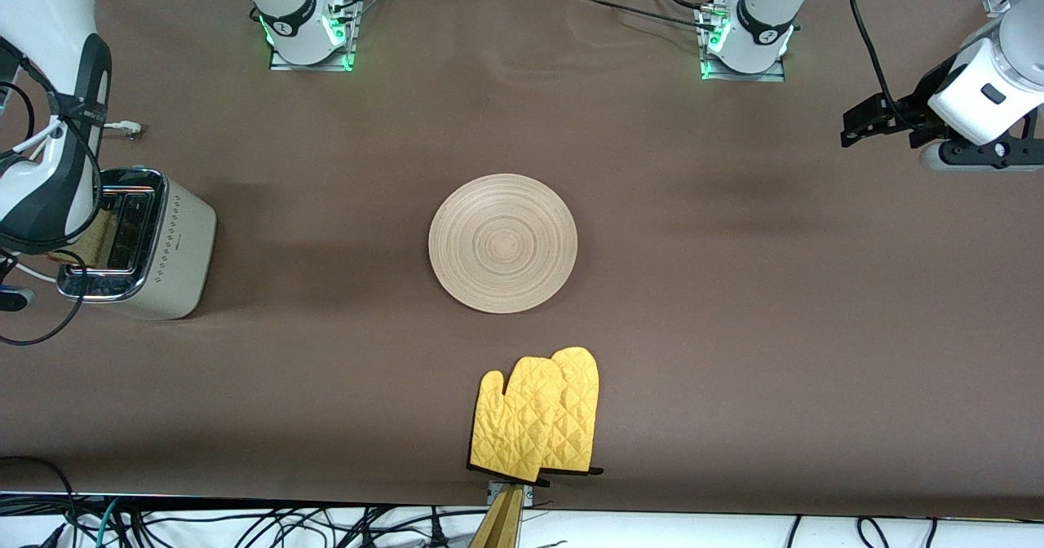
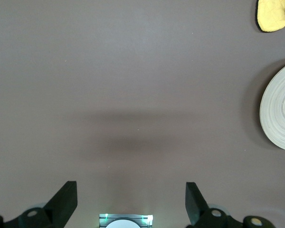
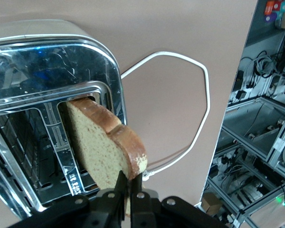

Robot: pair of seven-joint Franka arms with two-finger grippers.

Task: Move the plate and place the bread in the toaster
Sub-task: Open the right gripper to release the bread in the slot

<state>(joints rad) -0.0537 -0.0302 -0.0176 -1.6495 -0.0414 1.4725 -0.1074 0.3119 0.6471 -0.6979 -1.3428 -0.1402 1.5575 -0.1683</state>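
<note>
The toaster (image 1: pixel 139 246), a boxy cream-beige two-slot unit with a shiny chrome top, stands at the right arm's end of the brown table (image 1: pixel 734 303). The round pale wooden plate (image 1: pixel 503 242) with ring grooves lies mid-table. The yellow quilted oven mitts (image 1: pixel 538 417) lie nearer the front camera. The tan, brown-crusted bread slice (image 3: pixel 104 149) stands partly in a toaster slot, its crust pinched by the right gripper (image 3: pixel 129 190). The left gripper (image 2: pixel 131 202) hovers with fingers spread above bare table at the left arm's end.

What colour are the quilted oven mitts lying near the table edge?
Yellow with black cuff trim: the quilted oven mitts show best in the front view.
</note>
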